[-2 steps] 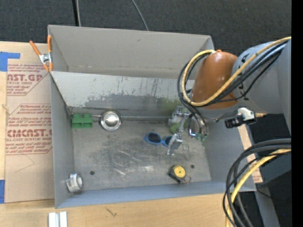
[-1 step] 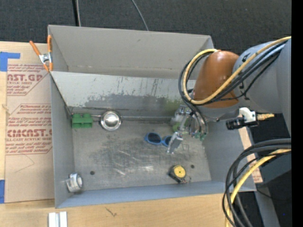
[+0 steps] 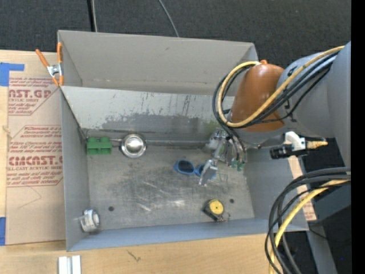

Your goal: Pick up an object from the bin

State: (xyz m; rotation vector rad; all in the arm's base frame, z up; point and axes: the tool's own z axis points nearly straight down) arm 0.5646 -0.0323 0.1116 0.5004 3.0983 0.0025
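**Figure 1.** Overhead view of the grey sheet-metal bin (image 3: 74,153), with 5 loose things spread apart on its floor. The end effector (image 3: 209,174) hangs low at the right of the floor, below the arm's orange wrist cover (image 3: 256,96). Whether it is released or clenched cannot be told, and nothing is seen held in it.

Just to its left, slightly right of the floor's centre, lies the small blue looped object (image 3: 183,167), the nearest candidate for the pick. Whether the two touch cannot be told. Against the far wall at the left sit the green rectangular block (image 3: 98,146) and, near it, the shiny silver dome-shaped metal piece (image 3: 133,145). The small yellow-and-black round disc (image 3: 215,209) lies by the near wall. The pale silvery cylindrical cap (image 3: 89,220) lies in the near left corner.

**Handling note (judgement).** The blue object looks thin, flat-lying and light, probably plastic or soft rubber, though its material cannot be told. It is unlikely to be fragile. Its low profile calls for a hold across the narrow width of the loop, taken close to the bin floor. On smooth metal so light a thing may skid or flip aside under a one-sided push, so the approach should be centred over it.
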